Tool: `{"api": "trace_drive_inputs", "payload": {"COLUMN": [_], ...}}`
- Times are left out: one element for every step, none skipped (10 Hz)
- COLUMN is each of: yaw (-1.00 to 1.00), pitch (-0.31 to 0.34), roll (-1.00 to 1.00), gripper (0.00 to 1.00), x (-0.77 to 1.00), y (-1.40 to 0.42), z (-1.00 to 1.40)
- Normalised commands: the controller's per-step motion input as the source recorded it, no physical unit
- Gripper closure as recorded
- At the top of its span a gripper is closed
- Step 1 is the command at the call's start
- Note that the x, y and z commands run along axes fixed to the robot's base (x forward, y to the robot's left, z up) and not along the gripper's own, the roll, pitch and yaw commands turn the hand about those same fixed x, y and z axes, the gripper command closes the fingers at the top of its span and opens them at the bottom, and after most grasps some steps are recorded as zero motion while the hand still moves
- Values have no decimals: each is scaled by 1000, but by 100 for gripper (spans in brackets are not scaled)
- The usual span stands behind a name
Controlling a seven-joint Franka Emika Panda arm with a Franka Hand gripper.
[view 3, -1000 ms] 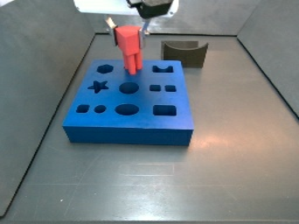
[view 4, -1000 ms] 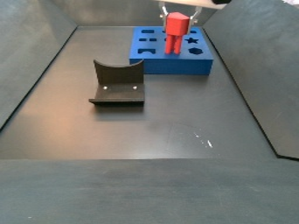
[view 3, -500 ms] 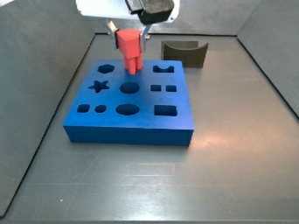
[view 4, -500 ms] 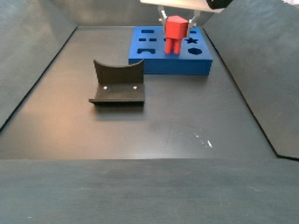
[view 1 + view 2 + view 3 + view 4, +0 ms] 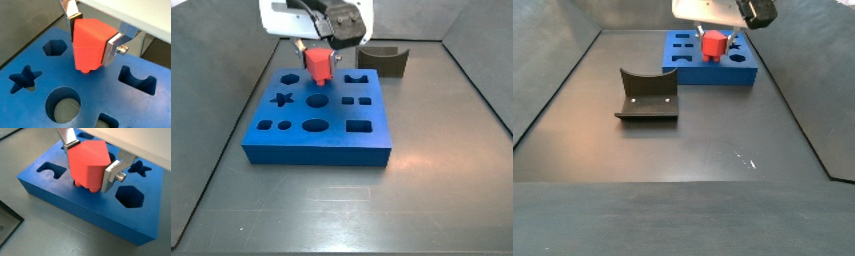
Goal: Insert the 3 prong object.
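One pincer [image 5: 93,44] hung low over the blue block [image 5: 318,125], its two flat silver fingers [image 5: 115,46] clamped on the blocky upper part of the red peg [image 5: 90,42]. In both wrist views the peg stood upright, its narrow pronged lower end at the block's top face, between the hexagon hole [image 5: 54,48] and the curved notch hole [image 5: 137,80]. Whether the prongs had entered their holes or only touched the surface could not be told. In a side view the peg [image 5: 319,66] sat over the far part of the block, with the star hole [image 5: 286,99] nearer the camera. In the other side view it [image 5: 712,45] showed at the same block [image 5: 708,60], well apart from the dark grey curved block [image 5: 647,96] out on the grey worktop [image 5: 700,150].

Judging by its look, the peg was light, stiff moulded plastic with smooth, somewhat slippery sides, so a firm squeeze on the broad flat faces of its blocky top seemed the right hold, leaving the prongs free. Those thin prongs looked like the part most likely to bend or jam if pushed in crooked.

No brand, label or readable writing showed on any object.
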Motion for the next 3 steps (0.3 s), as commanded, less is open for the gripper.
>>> {"api": "trace_drive_inputs", "payload": {"yaw": [-11,0,0], "pitch": [0,-20,0], "roll": [0,0,0], "gripper": [100,100,100], "x": [14,0,0], "y": [0,0,0], "z": [-103,0,0]}}
